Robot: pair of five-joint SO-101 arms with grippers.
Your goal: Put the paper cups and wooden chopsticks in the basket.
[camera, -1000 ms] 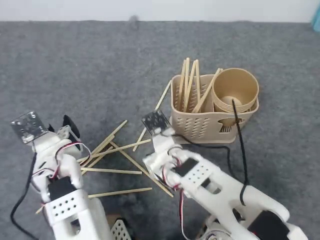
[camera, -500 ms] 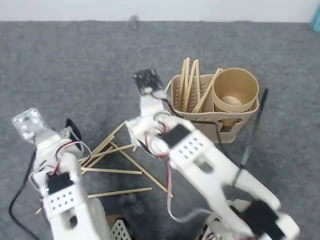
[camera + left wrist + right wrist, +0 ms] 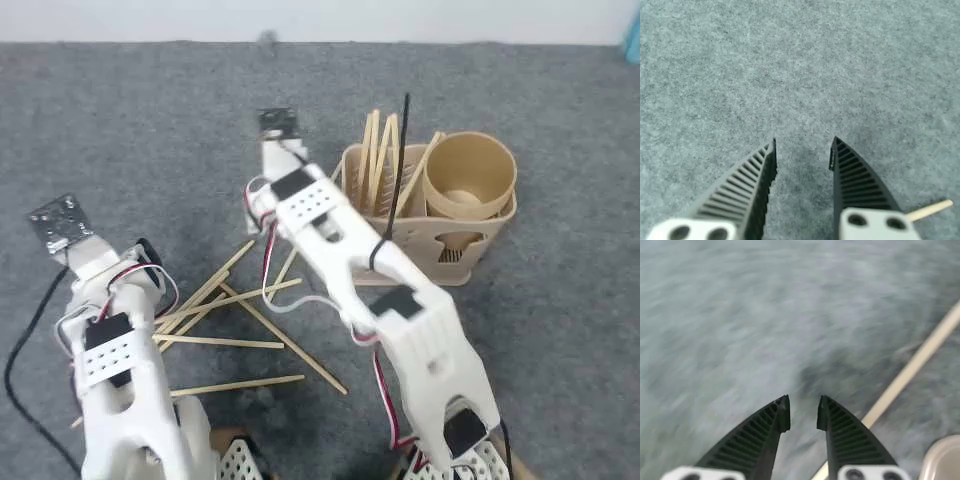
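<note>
1. Beside the basket (image 3: 410, 250), my right gripper (image 3: 802, 412) hung slightly apart, empty, near a leaning chopstick (image 3: 920, 357).
2. Loose chopsticks (image 3: 225, 305) lay farther from the basket, by my open left gripper (image 3: 802, 150).
3. I judged straddling one chopstick squarely essential.

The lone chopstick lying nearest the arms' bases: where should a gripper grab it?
Probably near its middle, from straight above, gripper closing across it. The lone chopstick lies flat on the carpet, thin, clear of the pile.
</note>
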